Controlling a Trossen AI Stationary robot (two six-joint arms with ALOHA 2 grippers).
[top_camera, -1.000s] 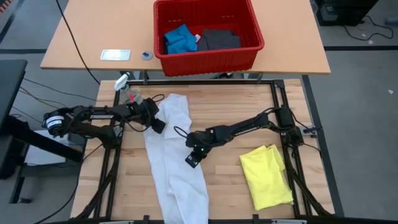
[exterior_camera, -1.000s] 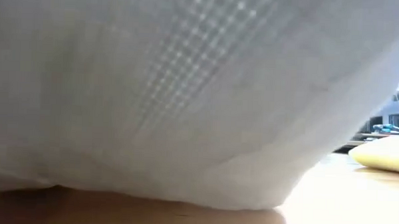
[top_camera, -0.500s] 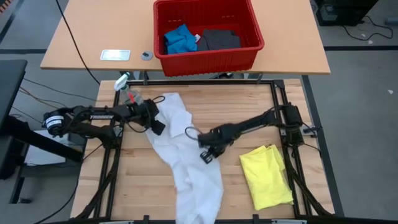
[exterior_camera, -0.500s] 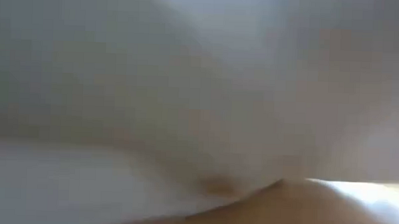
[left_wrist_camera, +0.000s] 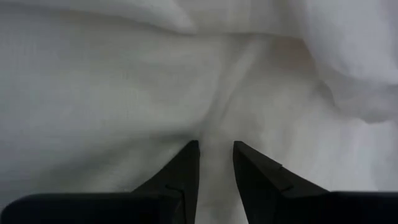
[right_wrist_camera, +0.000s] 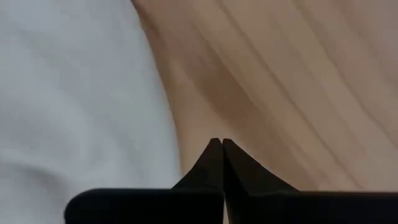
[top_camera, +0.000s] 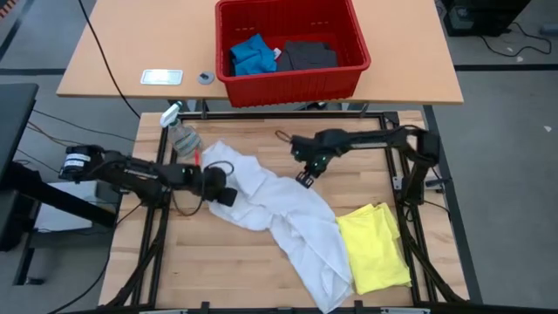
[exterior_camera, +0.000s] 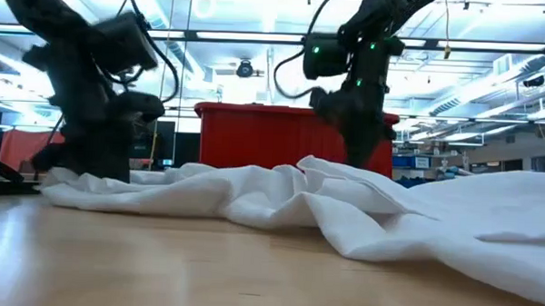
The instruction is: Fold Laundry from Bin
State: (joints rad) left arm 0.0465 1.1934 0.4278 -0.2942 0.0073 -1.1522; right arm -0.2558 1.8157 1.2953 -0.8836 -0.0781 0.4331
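Wooden worktop: white shirt sprawled diagonally. Left gripper jaws part open at shirt edge. Right gripper jaws clenched, empty, just beside shirt.

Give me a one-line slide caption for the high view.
White shirt sprawled on the table, left end effector at its edge, right end effector shut beside it, yellow T-shirt folded nearby.

White shirt: lower end cut off by the high view's bottom edge, one corner overlapping and hiding part of the yellow T-shirt. Low view: arms blurred, bin partly hidden behind them; its contents cannot be seen.
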